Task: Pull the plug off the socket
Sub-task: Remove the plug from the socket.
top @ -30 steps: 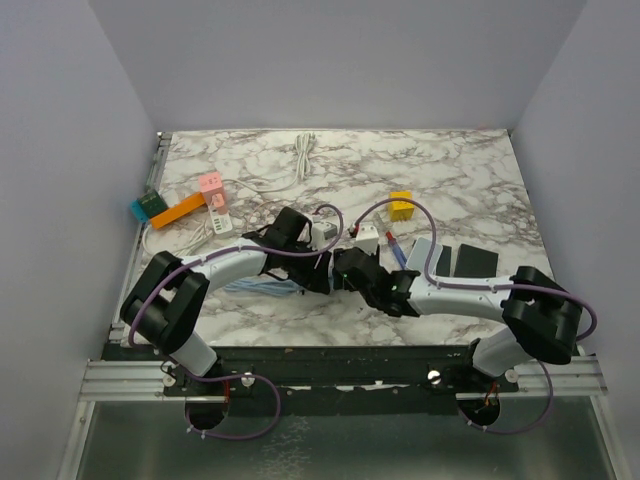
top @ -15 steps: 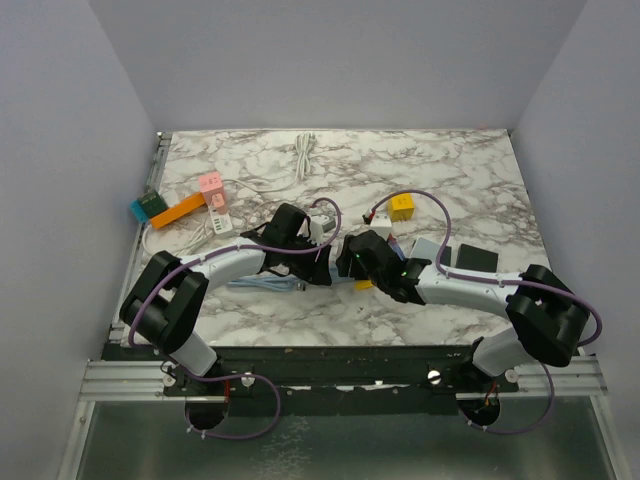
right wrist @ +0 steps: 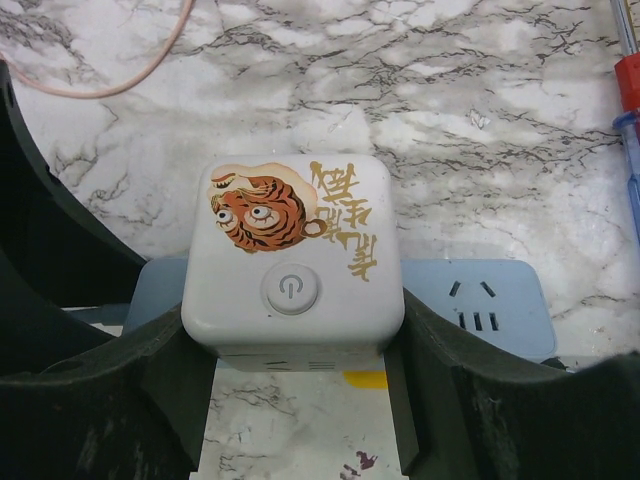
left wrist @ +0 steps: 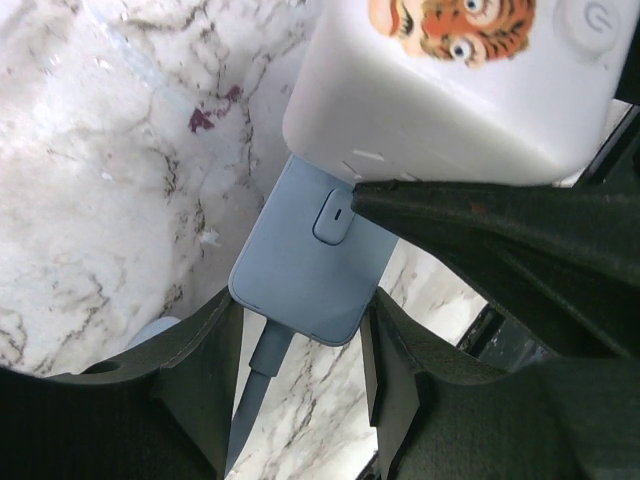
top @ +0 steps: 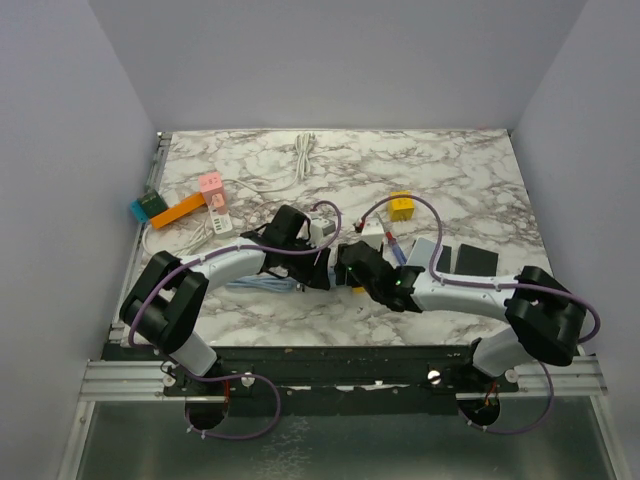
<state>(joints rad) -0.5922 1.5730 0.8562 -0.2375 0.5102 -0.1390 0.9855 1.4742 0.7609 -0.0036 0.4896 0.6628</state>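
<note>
By the look of it, the two parts are not yet separated: the white cube plug (right wrist: 295,250) sits flush on the blue socket strip (left wrist: 305,265), with no gap showing between them, near the middle of the table (top: 450,170). Both grasps seem to be in place. The right gripper (right wrist: 295,335) has its jaws pinching the cube's left and right sides. The left gripper (left wrist: 298,315) has its jaws closed on the strip's cable end, apparently to anchor it. What is left is the pull itself, drawing the cube away from the strip.

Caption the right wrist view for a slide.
Right gripper clamps the white tiger-print cube plug over the blue socket strip on the marble table.
</note>
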